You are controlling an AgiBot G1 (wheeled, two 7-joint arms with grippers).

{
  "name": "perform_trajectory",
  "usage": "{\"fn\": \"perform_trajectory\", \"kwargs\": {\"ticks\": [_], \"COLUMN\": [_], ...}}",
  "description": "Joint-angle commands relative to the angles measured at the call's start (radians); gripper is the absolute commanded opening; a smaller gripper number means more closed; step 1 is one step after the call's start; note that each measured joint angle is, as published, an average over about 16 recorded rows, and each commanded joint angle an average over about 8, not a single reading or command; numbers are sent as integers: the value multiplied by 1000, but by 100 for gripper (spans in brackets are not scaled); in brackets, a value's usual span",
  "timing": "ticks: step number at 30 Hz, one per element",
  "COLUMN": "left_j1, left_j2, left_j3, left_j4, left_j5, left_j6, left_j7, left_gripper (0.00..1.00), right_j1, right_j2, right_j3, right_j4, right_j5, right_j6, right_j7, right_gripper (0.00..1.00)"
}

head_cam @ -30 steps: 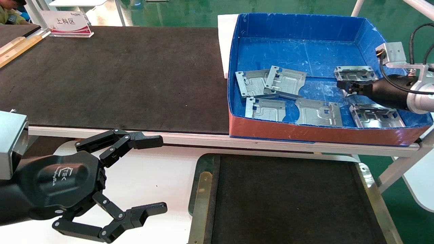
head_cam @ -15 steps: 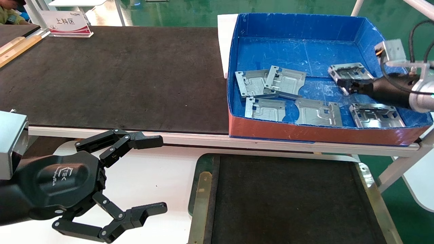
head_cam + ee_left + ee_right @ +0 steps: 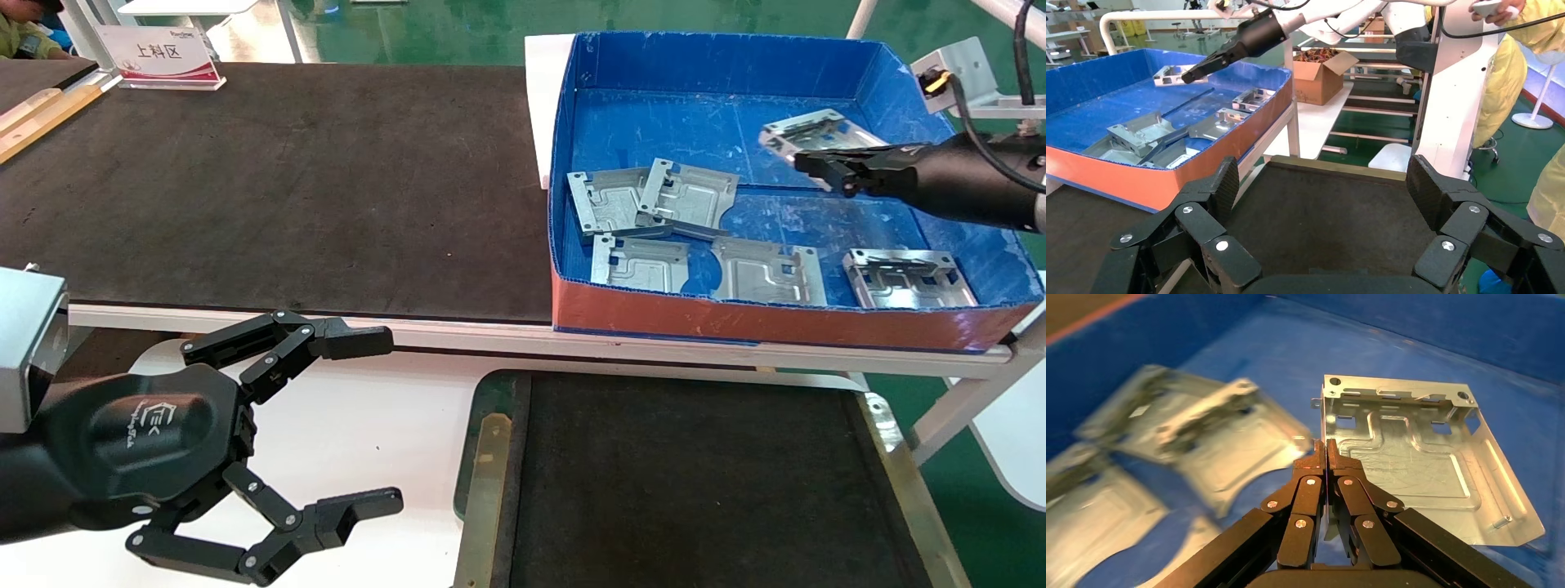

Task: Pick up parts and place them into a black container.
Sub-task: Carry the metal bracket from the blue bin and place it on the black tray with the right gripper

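Silver part [image 3: 805, 133], far edge sharp, clamped in right gripper [image 3: 817, 163]; left gripper [image 3: 359, 420] apart.

Right gripper [image 3: 820, 166] is reaching in from the far right, fingers pinched tight together. Left gripper [image 3: 377, 420] just sits parked near left, fingers spread wide apart.

The black container [image 3: 703, 482] lies open from above, while the blue box's [image 3: 899, 90] tall walls hem 5 loose parts [image 3: 764, 272].
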Motion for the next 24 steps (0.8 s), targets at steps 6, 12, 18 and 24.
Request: {"fn": "perform_trajectory", "kwargs": {"ticks": [6, 12, 18, 24], "left_j1": [0, 0, 0, 0], "left_j2": [0, 0, 0, 0], "left_j3": [0, 0, 0, 0], "left_j4": [0, 0, 0, 0], "left_j5": [0, 0, 0, 0], "left_j6": [0, 0, 0, 0], "left_j7": [0, 0, 0, 0], "left_gripper": [100, 100, 100, 100], "right_j1": [-2, -18, -61, -153], "right_j2": [47, 80, 115, 164], "right_j3": [14, 30, 50, 71], "right_j4": [71, 171, 328, 576], "right_j5": [31, 69, 126, 214], "right_j6": [-180, -301, -403, -467], "right_j7": [-43, -30, 36, 156], "right_gripper": [0, 0, 0, 0]}}
